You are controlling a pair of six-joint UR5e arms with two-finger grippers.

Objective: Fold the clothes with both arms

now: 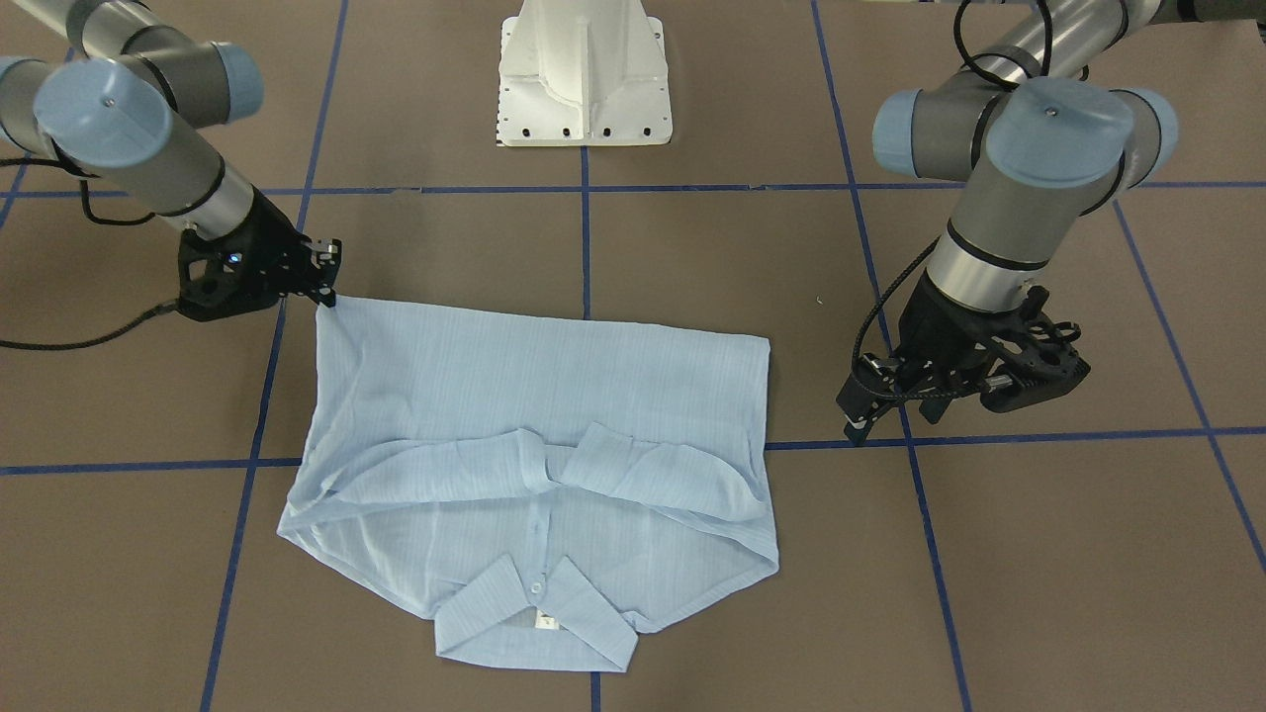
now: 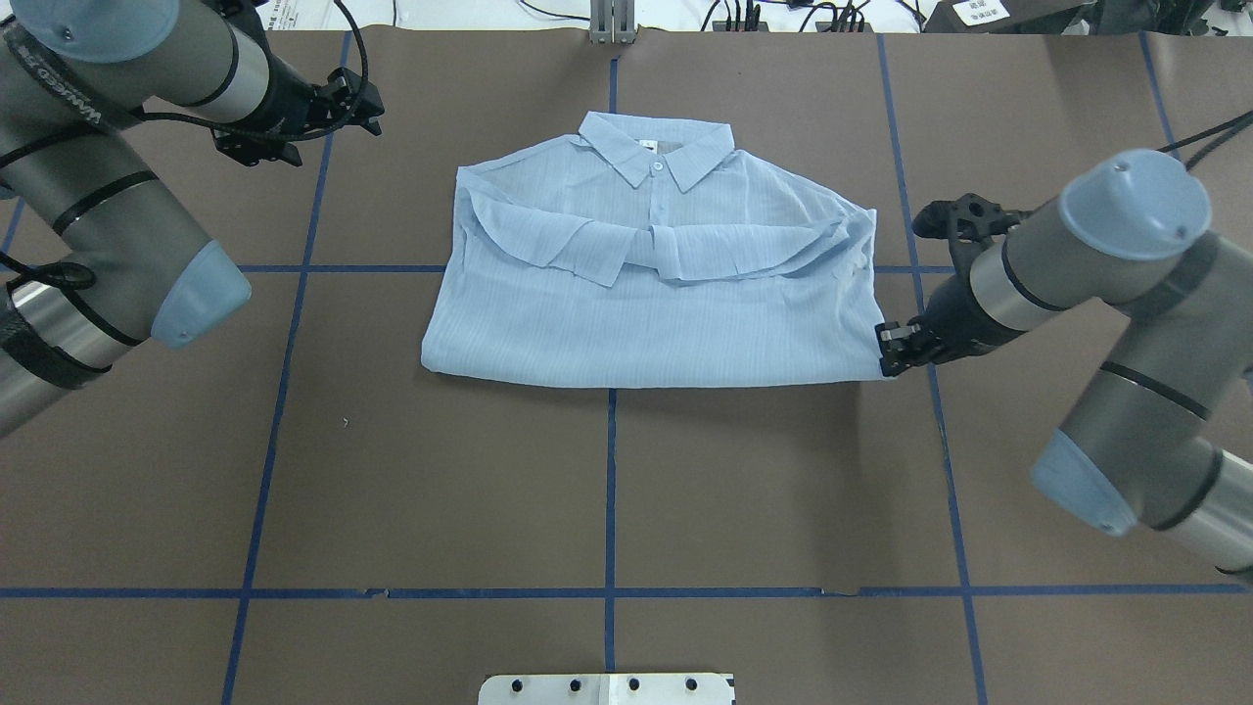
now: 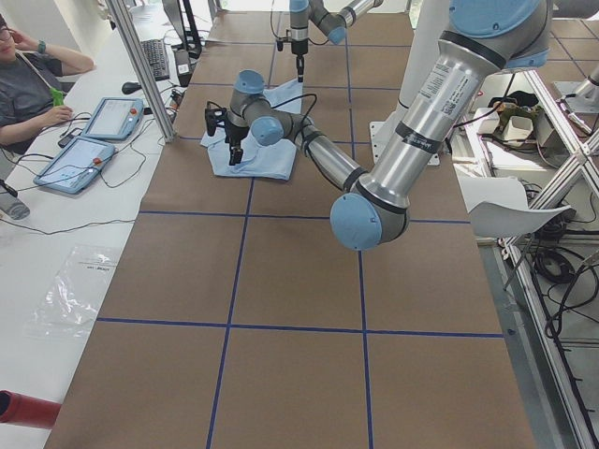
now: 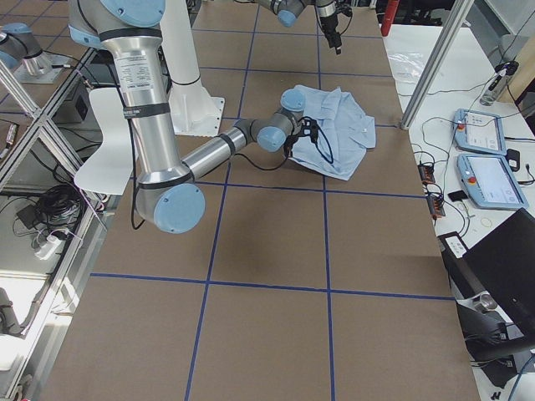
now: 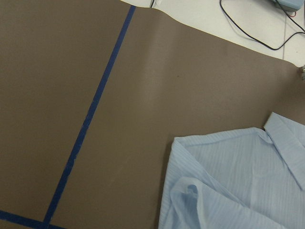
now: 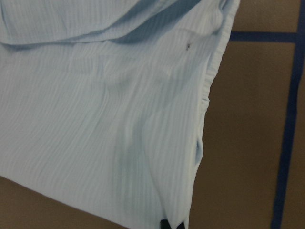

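The clothes are one light blue striped shirt (image 2: pixel 646 313) lying folded on the brown table, sleeves folded across the front. Its collar (image 2: pixel 656 157) points to the far edge. My right gripper (image 2: pixel 886 357) is low at the shirt's near right corner and shut on that corner. The right wrist view shows its fingertips (image 6: pixel 170 224) pinching the fabric edge (image 6: pixel 95 119). In the front view it sits at the shirt's upper left corner (image 1: pixel 326 297). My left gripper (image 2: pixel 367 103) hangs open and empty, left of the shirt and clear of it (image 1: pixel 875 425). Its wrist view shows the shirt's shoulder (image 5: pixel 238 181).
Blue tape lines (image 2: pixel 610 490) divide the table into squares. The white pedestal base (image 1: pixel 584 79) stands at the robot's edge. Cables (image 5: pixel 257 28) run past the far edge. A person (image 3: pixel 28 84) sits at a side desk with tablets (image 3: pixel 94 140).
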